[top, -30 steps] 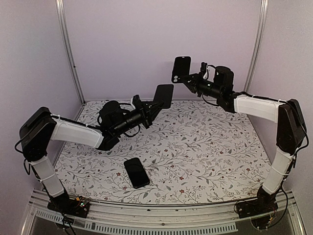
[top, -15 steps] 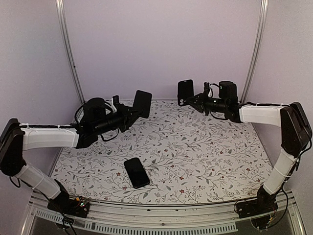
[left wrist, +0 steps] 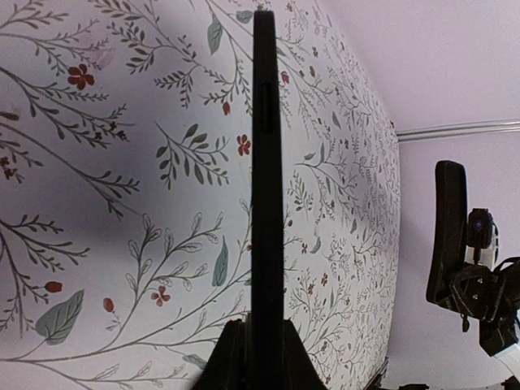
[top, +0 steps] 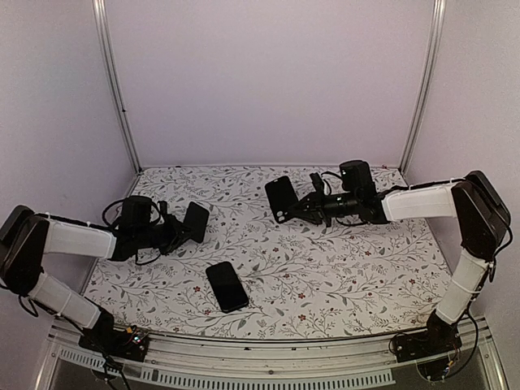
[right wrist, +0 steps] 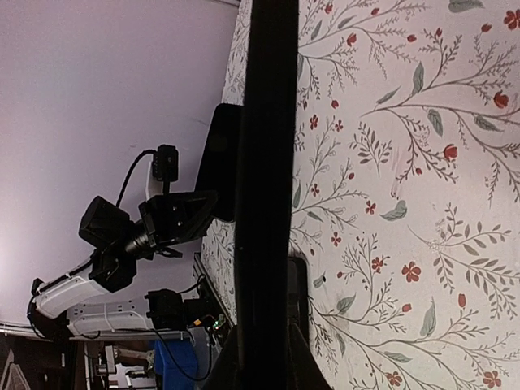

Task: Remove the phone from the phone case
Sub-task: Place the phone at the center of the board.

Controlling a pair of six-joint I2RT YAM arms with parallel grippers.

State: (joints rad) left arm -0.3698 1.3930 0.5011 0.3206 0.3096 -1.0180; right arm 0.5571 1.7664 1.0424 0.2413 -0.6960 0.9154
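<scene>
1. Phone (top: 227,286): a glossy dark handset lies flat and bare on the desk (top: 366,260), near the front edge. It is slightly left of centre, with its long side angled a little. Neither arm touches it.
2. The left claw (top: 179,231) is clamped on the short end of a thin dark slab (top: 196,221). It holds the slab low over the left side of the desk, behind and to the left of the phone.
3. In the left wrist view the slab (left wrist: 265,162) shows edge-on, rising straight from the claw (left wrist: 253,357), with a narrow slot along its side. Whether it is a second handset or a cover, I cannot tell. Whether its lower corner touches the desk is also unclear.
4. The right claw (top: 305,208) is clamped on a case (top: 282,197), a dark panel with an opening at one lower corner. The case is tilted and held above the middle of the desk, behind and to the right of the phone.
5. In the right wrist view the case (right wrist: 265,162) shows as a thick black edge rising from the claw (right wrist: 262,357).
6. Slab and case are well apart, and their broad sides both face up towards the top camera.
</scene>
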